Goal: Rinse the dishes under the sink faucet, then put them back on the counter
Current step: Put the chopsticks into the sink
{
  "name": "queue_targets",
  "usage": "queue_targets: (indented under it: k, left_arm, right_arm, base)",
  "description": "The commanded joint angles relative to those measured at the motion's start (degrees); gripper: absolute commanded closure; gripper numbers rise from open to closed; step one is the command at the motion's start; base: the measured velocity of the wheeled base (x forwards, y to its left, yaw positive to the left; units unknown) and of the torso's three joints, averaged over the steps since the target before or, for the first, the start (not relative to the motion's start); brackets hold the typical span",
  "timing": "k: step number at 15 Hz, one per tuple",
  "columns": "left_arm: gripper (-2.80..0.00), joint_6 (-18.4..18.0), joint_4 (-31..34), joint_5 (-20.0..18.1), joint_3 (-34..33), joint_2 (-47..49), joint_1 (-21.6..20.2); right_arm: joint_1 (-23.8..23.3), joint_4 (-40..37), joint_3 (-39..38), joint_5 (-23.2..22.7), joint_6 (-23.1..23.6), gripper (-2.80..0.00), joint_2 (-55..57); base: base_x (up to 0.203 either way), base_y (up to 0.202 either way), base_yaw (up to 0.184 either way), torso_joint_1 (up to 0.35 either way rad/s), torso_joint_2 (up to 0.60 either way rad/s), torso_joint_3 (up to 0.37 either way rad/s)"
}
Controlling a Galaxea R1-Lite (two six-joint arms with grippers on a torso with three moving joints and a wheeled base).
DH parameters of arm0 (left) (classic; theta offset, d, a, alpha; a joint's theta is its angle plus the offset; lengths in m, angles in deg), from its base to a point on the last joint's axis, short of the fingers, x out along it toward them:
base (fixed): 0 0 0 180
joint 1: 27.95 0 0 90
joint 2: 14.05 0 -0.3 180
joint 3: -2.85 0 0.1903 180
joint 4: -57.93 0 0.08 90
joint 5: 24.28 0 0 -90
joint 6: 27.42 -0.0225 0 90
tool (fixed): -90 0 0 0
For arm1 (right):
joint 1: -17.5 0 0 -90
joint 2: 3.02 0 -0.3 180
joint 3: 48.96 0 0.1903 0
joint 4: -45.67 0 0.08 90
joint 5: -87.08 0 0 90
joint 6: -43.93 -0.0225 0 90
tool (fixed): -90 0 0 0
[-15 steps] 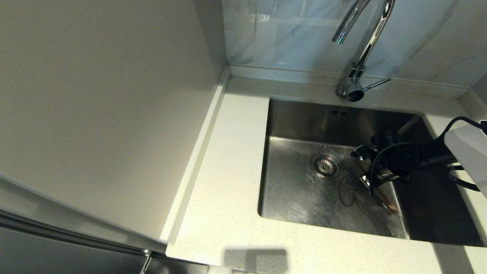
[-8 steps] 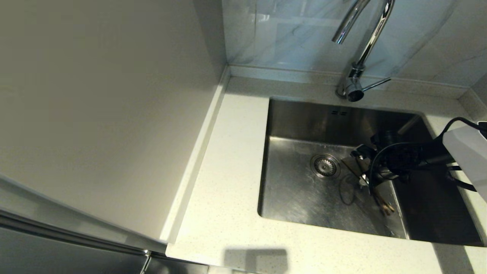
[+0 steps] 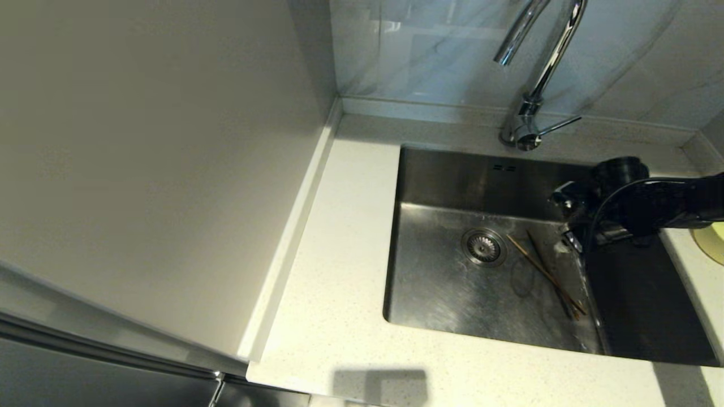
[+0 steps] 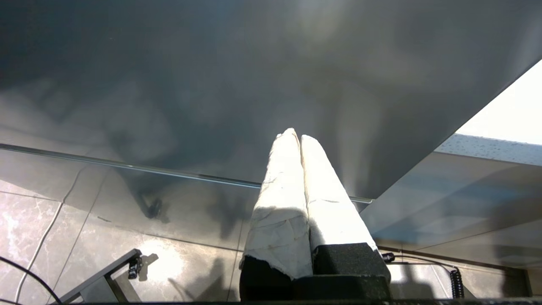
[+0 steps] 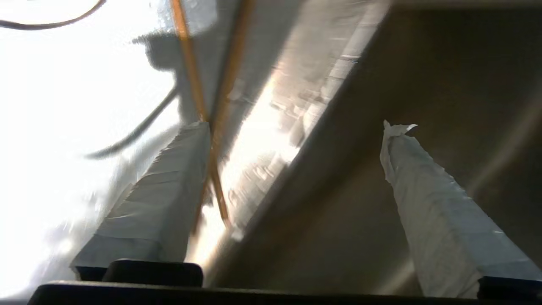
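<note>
Right claw [image 5: 292, 127] hovering over sink [image 3: 452, 294], fingers spread wide, gripping nothing; chopsticks [image 3: 546, 274] lying on basin floor. Left claw [image 4: 300, 137] parked, fingers pressed together.

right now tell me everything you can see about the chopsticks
The chopsticks are a pair of thin brown wooden sticks lying flat on the steel floor of the sink, just right of the drain. They run diagonally from near the drain toward the front right, crossing near their front ends. Nothing holds them: the right claw hangs open above them, not touching.
</note>
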Motion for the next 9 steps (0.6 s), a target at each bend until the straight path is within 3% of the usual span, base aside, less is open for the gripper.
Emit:
queue_targets:
  k: [1, 6, 7, 9]
  left_arm:
    - [0.00, 0.0, 0.0, 0.0, 0.0, -0.2, 0.0]
    - [0.00, 0.0, 0.0, 0.0, 0.0, -0.2, 0.0]
    - [0.00, 0.0, 0.0, 0.0, 0.0, -0.2, 0.0]
    - [0.00, 0.0, 0.0, 0.0, 0.0, -0.2, 0.0]
  right_arm:
    - [-0.7, -4.1, -1.7, -0.9, 0.2, -2.80, -12.7]
    - [-1.2, -15.8, -4.1, -3.8, 0.0, -2.80, -30.4]
    - [-1.4, -16.4, -4.9, -4.0, 0.0, 0.00, -33.0]
    - [-2.7, -16.9, -5.5, -4.3, 0.0, 0.00, -36.2]
  base:
    - [0.000, 0.000, 0.000, 0.000, 0.00, 0.000]
    - [0.000, 0.000, 0.000, 0.000, 0.00, 0.000]
    - [0.000, 0.000, 0.000, 0.000, 0.00, 0.000]
    - [0.000, 0.000, 0.000, 0.000, 0.00, 0.000]
